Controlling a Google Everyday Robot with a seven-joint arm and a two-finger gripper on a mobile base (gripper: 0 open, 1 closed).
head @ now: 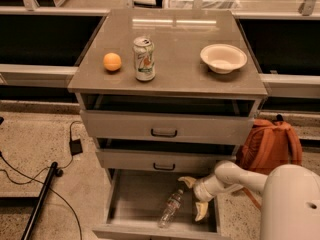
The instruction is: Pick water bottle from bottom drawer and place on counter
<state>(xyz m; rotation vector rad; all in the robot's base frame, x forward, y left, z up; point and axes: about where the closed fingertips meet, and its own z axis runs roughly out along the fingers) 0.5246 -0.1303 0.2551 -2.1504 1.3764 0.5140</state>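
Observation:
The water bottle [170, 209] lies on its side in the open bottom drawer [135, 204], a clear ribbed bottle with its cap toward the drawer's back. My gripper [194, 199] is inside the drawer just right of the bottle, its two pale fingers spread open, one near the cap end and one lower right. It holds nothing. The counter [175, 49] is the glossy grey-brown cabinet top above.
On the counter stand an orange [112, 62], a white-green soda can [144, 59] and a white bowl [223, 58]. Two upper drawers [165, 129] are slightly pulled out. An orange backpack [270, 146] leans at the right. Cables and a black pole [40, 199] lie at left.

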